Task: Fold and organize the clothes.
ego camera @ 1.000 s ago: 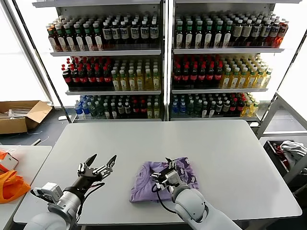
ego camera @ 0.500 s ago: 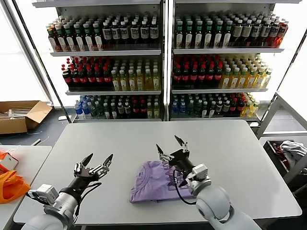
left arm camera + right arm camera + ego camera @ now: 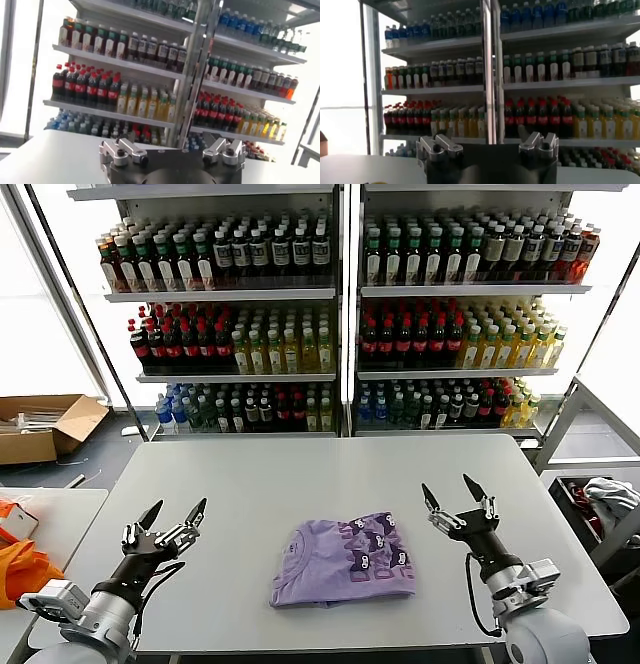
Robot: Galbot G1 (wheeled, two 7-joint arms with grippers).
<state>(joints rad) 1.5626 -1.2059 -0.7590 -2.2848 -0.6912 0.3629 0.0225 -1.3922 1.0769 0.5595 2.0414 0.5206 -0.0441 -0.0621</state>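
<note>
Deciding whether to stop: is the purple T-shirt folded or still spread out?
Folded: the lavender T-shirt lies as a compact rectangle on the table, sleeves tucked, both grippers off it.

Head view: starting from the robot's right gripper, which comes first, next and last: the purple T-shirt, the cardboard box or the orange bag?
From the open right gripper:
1. Purple T-shirt, folded at the table's middle, just to its left.
2. Orange bag, on the side table past the left gripper.
3. Cardboard box, on the floor, far left and back.

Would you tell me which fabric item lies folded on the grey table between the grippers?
The lavender T-shirt with the dark purple print; the orange fabric sits off on the side table.
</note>
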